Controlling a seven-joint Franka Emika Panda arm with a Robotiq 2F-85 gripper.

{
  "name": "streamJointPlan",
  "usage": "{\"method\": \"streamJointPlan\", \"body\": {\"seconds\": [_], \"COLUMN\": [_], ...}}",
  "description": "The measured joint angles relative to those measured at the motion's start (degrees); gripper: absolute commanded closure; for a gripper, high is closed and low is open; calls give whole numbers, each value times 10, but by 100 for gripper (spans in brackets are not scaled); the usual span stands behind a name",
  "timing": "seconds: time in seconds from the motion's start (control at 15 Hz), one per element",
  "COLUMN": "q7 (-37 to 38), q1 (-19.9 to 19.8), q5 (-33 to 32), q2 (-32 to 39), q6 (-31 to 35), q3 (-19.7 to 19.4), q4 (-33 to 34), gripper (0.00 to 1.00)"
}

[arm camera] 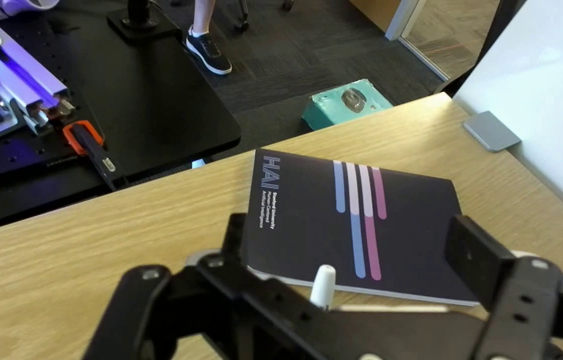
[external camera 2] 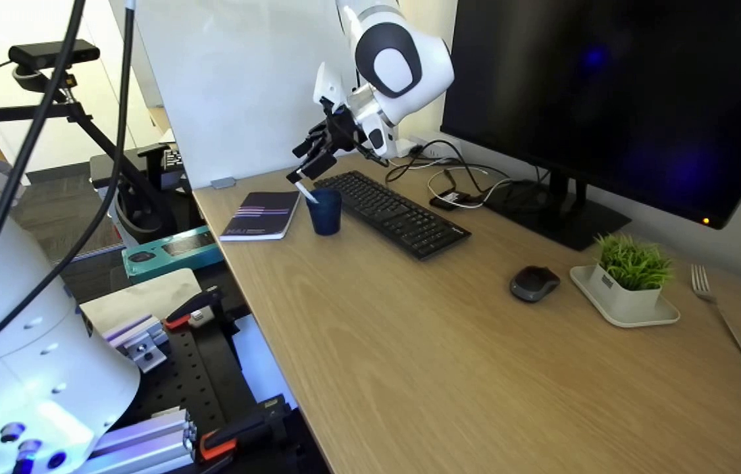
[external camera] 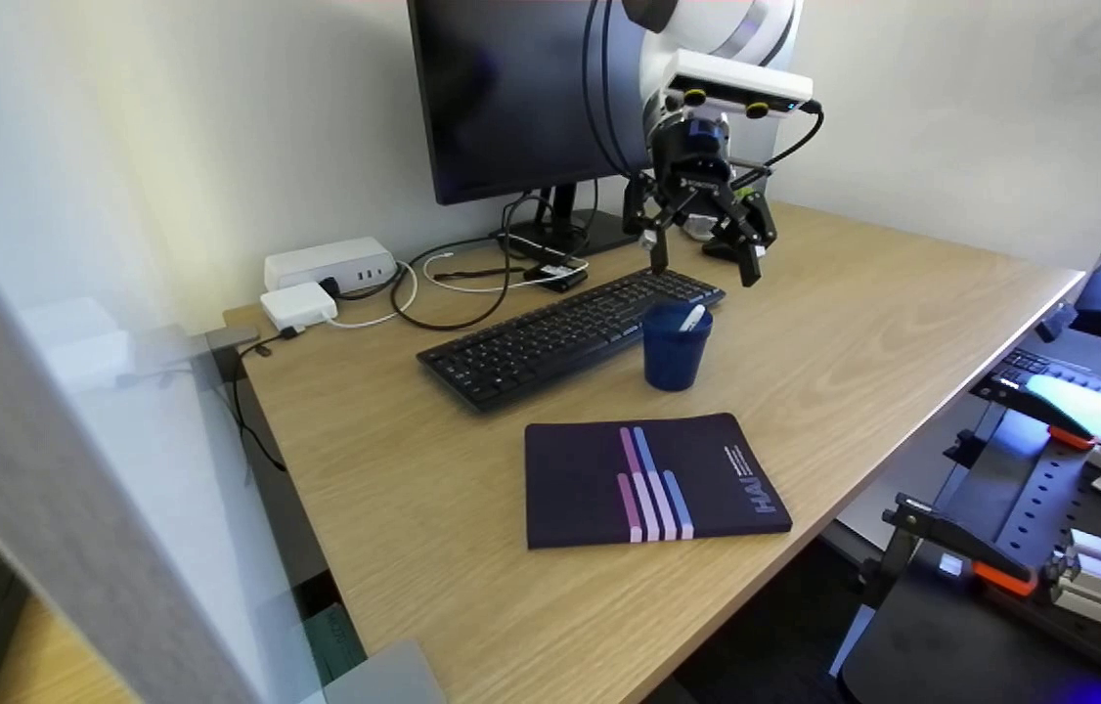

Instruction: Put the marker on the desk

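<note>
The marker is a slim stick with a white end, leaning in the dark blue cup (external camera: pixel 674 357). Its white end (external camera: pixel 692 318) sticks out over the rim, and it also shows in an exterior view (external camera 2: pixel 306 192). The rest of it is hidden inside the cup. The cup (external camera 2: pixel 326 214) stands upright on the light wood desk (external camera: pixel 863 332). My gripper (external camera: pixel 704 264) is open and empty above the cup. In the wrist view, the marker's white end (arm camera: pixel 323 287) shows between the spread fingers (arm camera: pixel 354 245), nearer the left one. There the cup is hidden behind the gripper.
A dark striped notebook (external camera: pixel 590 489) lies near the cup. A black keyboard (external camera: pixel 560 337) runs beside the cup, with cables and a monitor (external camera 2: pixel 607 85) behind. A mouse (external camera 2: pixel 534 283), a small plant (external camera 2: pixel 634 263) and a fork (external camera 2: pixel 726 322) lie further along the desk.
</note>
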Motion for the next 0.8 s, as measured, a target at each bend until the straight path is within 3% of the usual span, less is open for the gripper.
{"method": "streamJointPlan", "body": {"seconds": [0.8], "q7": [-1], "q1": [11], "q5": [0], "q2": [26], "q6": [-4], "q3": [2], "q4": [0], "gripper": [0]}}
